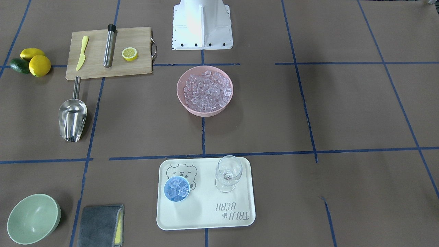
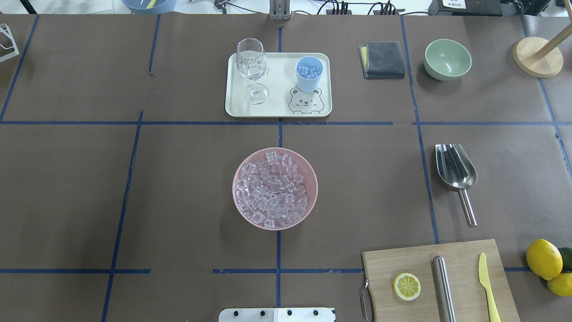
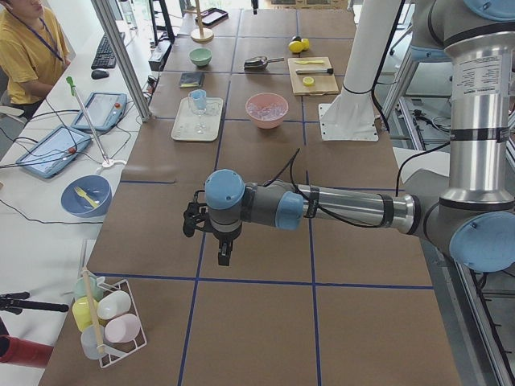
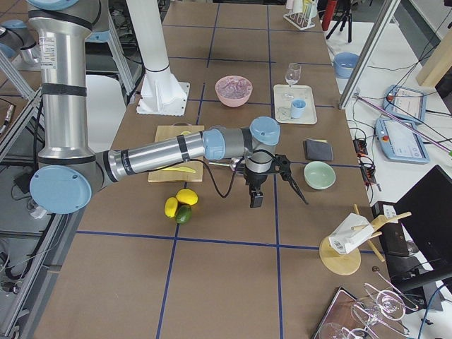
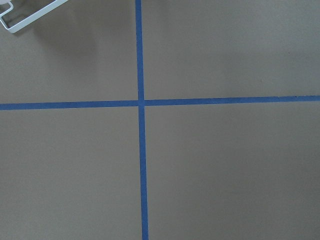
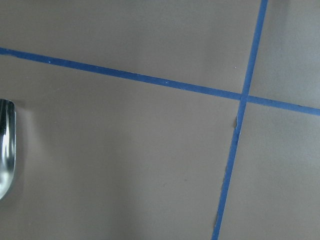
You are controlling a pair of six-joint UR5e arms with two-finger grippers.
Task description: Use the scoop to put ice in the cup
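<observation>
The ice [image 1: 205,90] fills a pink bowl [image 2: 239,210] at the table's middle. The light-blue cup [image 1: 176,188] stands on a cream tray [image 2: 277,109] and holds a few cubes. The steel scoop [image 2: 456,172] lies flat on the table on the robot's right, handle toward the cutting board, and its rim shows in the right wrist view [image 6: 6,145]. My left gripper [image 3: 193,219] hovers over bare table far to the left. My right gripper [image 4: 293,185] hovers beyond the scoop near the green bowl. Both show only in side views, and both are open.
A clear wine glass [image 2: 252,67] stands on the tray beside the cup. A wooden cutting board [image 2: 402,264] carries a lemon half, a steel rod and a yellow knife. Lemons [image 2: 543,258], a grey cloth [image 2: 383,59] and a green bowl [image 2: 447,58] lie on the right side.
</observation>
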